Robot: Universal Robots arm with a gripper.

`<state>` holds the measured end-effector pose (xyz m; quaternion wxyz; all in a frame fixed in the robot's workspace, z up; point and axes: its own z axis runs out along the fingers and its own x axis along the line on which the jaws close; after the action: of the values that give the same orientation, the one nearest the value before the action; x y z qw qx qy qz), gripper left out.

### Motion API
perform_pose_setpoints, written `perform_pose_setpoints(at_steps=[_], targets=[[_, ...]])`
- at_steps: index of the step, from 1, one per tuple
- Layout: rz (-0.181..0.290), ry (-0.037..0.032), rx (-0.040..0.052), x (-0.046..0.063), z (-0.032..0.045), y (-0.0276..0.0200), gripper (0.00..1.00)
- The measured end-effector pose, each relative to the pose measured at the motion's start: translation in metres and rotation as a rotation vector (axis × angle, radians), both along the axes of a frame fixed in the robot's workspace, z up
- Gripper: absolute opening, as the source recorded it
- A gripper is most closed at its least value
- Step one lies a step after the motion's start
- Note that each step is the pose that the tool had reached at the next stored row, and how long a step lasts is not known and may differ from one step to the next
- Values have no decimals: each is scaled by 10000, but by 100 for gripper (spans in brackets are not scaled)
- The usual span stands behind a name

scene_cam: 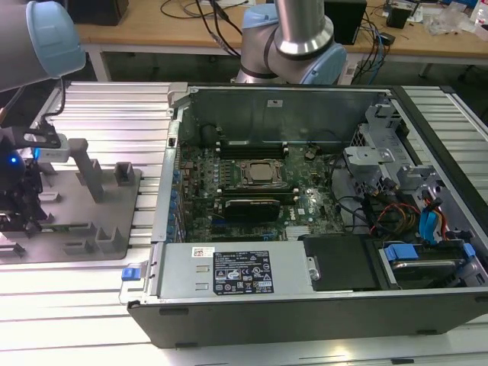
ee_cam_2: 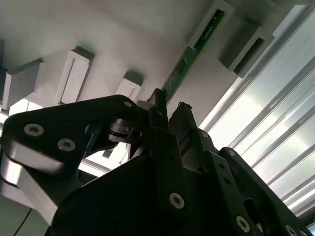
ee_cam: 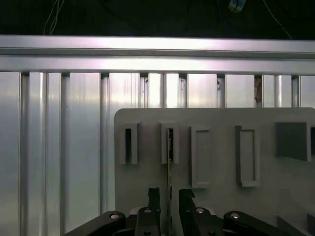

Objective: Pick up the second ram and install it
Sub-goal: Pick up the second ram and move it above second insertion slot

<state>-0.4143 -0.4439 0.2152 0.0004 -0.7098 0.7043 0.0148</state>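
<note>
The second ram [ee_cam: 169, 157] stands on edge in a slot of the grey holder tray [ee_cam: 221, 118], a thin green strip that also shows in the second wrist view [ee_cam_2: 189, 59]. My gripper [ee_cam: 169, 194] straddles it, one dark finger on each side and a small gap to each, so it is open. In the exterior view the gripper [scene_cam: 19, 206] hangs low over the tray [scene_cam: 76, 202] at that view's left. The open computer case holds the green motherboard [scene_cam: 252, 183] with its CPU socket [scene_cam: 261, 172].
Grey posts and blocks [scene_cam: 88, 175] rise from the tray close to the gripper. Ribbed aluminium table rails [ee_cam: 59, 147] surround the tray. The case's metal wall [scene_cam: 171, 152] stands between tray and motherboard. Drive bays and cables [scene_cam: 412, 206] fill the case's right side.
</note>
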Motion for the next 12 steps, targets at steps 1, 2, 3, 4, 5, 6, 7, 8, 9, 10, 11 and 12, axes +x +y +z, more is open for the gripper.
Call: perform_pose_setpoints(at_steps=[1,2,3,4,5,6,7,8,9,10,11,12], targets=[[8,-1,1,-5,-15,0,28],[16,-1,1,-8,-30,1,28],[24,-2,1,-9,-43,1,28],[27,-1,1,-10,-53,2,28],[29,-1,1,-10,-77,4,28],[30,0,0,-11,-80,5,28],[29,1,-1,-11,-80,5,28],[30,0,0,-11,-81,5,28],[29,0,0,-11,-81,5,28],[29,0,0,-11,-82,5,27],[29,0,0,-11,-82,5,19],[29,0,1,-11,-82,5,19]])
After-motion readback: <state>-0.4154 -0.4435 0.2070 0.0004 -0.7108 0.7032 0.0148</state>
